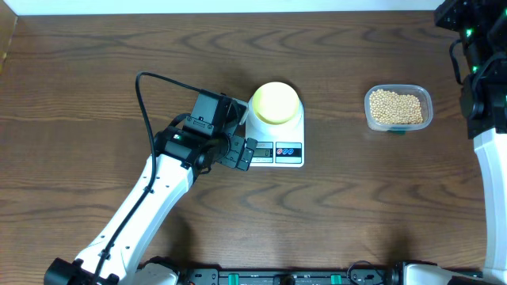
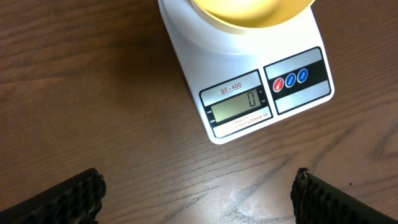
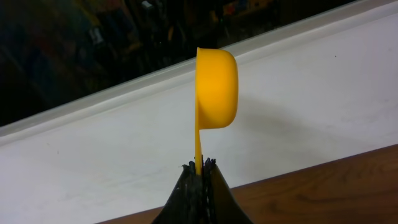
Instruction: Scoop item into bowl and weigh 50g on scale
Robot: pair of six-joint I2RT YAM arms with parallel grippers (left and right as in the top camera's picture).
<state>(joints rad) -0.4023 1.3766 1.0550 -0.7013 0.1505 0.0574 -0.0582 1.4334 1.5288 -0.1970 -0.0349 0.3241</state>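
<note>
The pale-yellow bowl [image 1: 275, 103] sits on the white scale [image 1: 279, 153]. In the left wrist view the bowl [image 2: 249, 14] is at the top edge, and the scale [image 2: 245, 62] has a display reading 0. My left gripper [image 2: 199, 202] is open and empty over bare wood, just left of the scale's front; it also shows in the overhead view [image 1: 242, 150]. The beige beans [image 1: 396, 106] lie in a clear tub [image 1: 425, 96] to the right. My right gripper [image 3: 200, 165] is shut on the handle of a yellow scoop [image 3: 216, 87], held on its side in the air.
The right arm [image 1: 483, 71] stands at the table's far right edge, beyond the tub. A white wall edge [image 3: 124, 155] runs behind the table in the right wrist view. Red and blue buttons [image 2: 291, 79] sit on the scale's front.
</note>
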